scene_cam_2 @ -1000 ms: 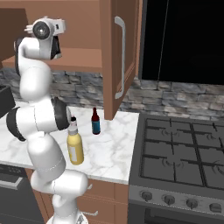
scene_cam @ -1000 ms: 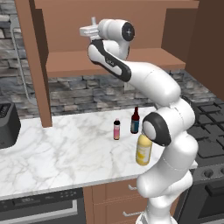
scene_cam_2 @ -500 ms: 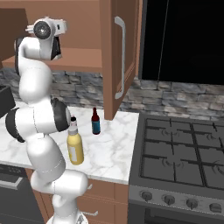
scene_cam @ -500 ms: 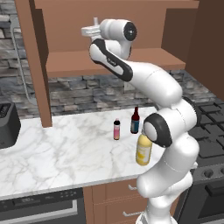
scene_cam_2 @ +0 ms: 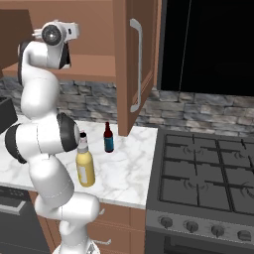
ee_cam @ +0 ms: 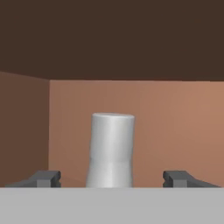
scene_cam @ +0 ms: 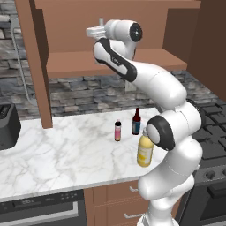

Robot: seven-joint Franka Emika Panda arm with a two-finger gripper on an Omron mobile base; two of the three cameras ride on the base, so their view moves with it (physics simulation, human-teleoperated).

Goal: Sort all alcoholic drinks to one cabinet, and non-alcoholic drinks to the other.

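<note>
Inside the open upper cabinet [scene_cam: 110, 66] the whitish bottle [ee_cam: 111, 148] stands upright, long neck pointing straight up. The gripper [ee_cam: 112, 177] is spread wide either side of that neck — neither fingertip touching. The dark-brown bottle [scene_cam: 136, 122], pink bottle [scene_cam: 117, 130] and yellow bottle [scene_cam: 145, 149] stand upright near the counter's [scene_cam: 62, 150] right end.

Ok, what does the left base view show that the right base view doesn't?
Left base view alone: most of the pink bottle, standing on the counter just left of the brown bottle. From the right, the yellow bottle stands in front of that spot.
Each base view: a long handle on an open cabinet door.
Both: the brown bottle, the yellow bottle near the counter's front edge, the counter and the stove.
</note>
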